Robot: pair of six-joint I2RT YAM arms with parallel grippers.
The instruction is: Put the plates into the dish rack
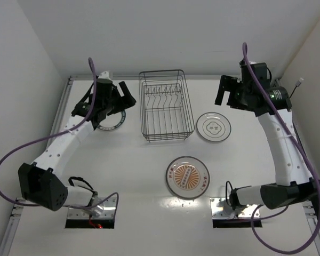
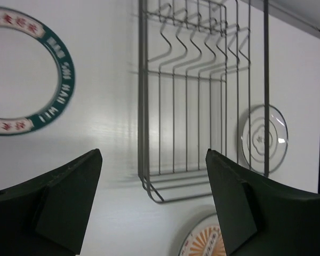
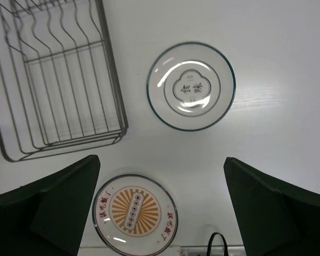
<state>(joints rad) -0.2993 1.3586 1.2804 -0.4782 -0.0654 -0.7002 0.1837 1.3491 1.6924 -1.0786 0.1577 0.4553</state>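
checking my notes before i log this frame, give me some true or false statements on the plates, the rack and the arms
1. The dish rack has no plates in it. True.
2. The orange-centred plate lies on the near side of the rack, toward the arm bases. True.
3. The left fingers grip the blue-rimmed plate. False: they are open and hold nothing, and that plate lies off to one side of them.
4. The grey-emblem plate sits left of the rack. False: it lies to the right of the rack.
5. The right fingers are open. True.
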